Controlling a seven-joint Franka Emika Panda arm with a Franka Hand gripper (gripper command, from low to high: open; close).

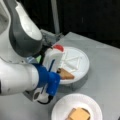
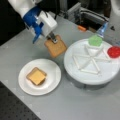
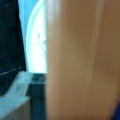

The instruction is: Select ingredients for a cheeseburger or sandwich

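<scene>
Toast square (image 2: 56,47) hangs in the air, pinched at its top edge by the gripper (image 2: 53,38), between the small paper plate (image 2: 51,82) and the big divided tray (image 2: 82,75). On the plate sits a stack (image 2: 36,76) with yellow cheese on top. Lettuce (image 2: 95,40) and tomato (image 2: 114,52) lie on the tray. The toast fills the right-hand part of the wrist view (image 3: 80,60).
</scene>
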